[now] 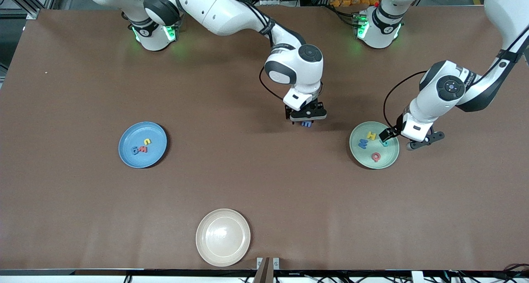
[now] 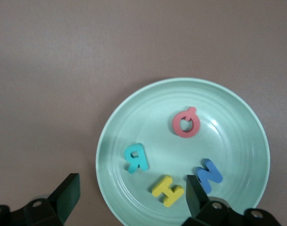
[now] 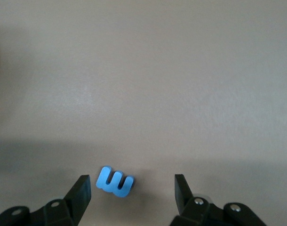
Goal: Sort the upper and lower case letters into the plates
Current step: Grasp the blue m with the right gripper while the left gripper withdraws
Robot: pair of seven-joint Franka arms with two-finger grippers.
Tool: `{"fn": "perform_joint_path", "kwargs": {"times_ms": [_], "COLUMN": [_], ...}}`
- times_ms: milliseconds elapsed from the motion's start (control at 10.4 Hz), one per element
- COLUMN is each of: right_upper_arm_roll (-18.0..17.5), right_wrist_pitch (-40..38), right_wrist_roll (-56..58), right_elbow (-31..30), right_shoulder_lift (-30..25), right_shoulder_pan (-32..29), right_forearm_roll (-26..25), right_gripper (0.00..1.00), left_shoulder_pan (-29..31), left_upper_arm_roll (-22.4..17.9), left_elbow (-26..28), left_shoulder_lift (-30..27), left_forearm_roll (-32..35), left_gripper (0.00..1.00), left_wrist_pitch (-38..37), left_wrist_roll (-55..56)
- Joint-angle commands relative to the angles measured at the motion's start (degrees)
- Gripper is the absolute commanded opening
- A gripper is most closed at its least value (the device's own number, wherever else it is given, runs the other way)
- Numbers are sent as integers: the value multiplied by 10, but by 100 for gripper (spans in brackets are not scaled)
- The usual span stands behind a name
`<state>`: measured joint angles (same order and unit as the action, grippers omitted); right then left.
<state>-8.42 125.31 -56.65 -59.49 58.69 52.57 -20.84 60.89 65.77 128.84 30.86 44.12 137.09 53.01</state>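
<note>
Letters that can be read lie in both task plates. In the mint green plate [image 2: 134,117], toward the left arm's end of the table, the left wrist view shows a red Q [image 2: 186,123], a teal R [image 2: 136,158], a yellow H [image 2: 167,190] and a blue N [image 2: 208,174], all capitals, flat and apart from each other. In the blue plate [image 1: 131,159], toward the right arm's end, lie a yellow letter [image 1: 146,141], a red one [image 1: 142,149] and a blue one [image 1: 135,150]; their shapes I cannot read surely.

One blue lowercase m [image 3: 115,181] lies on the bare brown table [image 1: 231,171], between the two plates. The right gripper [image 3: 133,188] is low over it, jaws apart on both sides, not touching it.

The left gripper [image 2: 133,193] is over the edge of the mint green plate, on the side toward the robots' bases, jaws wide apart and holding nothing.

A cream plate [image 1: 244,250] sits close to the table edge nearest the front camera. Wide open table lies between the three plates, and the blue plate has free room all around its rim.
</note>
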Motion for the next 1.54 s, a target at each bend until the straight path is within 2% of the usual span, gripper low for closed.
{"fn": "perform_joint_path", "kwargs": {"times_ms": [0,288,577,769,961,1153,1441], "right_upper_arm_roll": [4,3,-1,-2,-2,-3,-3], "right_wrist_pitch": [-9,-6,2,24,34,37,49], "right_wrist_roll": [130,334,500,570,610,621,621], "right_elbow": [21,19,17,16,15,13,13], "right_shoulder_lift": [3,0,4,6,14,18,35], "right_shoulder_pan": [3,-4,-17,-20,-19,-13,-5], "right_forearm_roll": [-19,-17,5,49,86,95,102], "right_gripper": [80,80,80,80,80,80,78], "left_shoulder_pan": [-3,-16,-65,-149,-219,-324,-463], "left_upper_arm_roll": [21,54,38,-45,-155,-305,-502], "left_elbow": [-53,-134,-196,-265,-311,-332,-361], "left_shoulder_lift": [-20,-15,-34,-61,-106,-146,-180], "left_forearm_roll": [-10,-18,-58,-141,-257,-338,-408], "left_gripper": [100,100,100,100,100,100,100], "left_wrist_pitch": [-74,-146,-192,-264,-276,-287,-320], "left_wrist_roll": [-43,-49,-59,-125,-211,-286,-373]}}
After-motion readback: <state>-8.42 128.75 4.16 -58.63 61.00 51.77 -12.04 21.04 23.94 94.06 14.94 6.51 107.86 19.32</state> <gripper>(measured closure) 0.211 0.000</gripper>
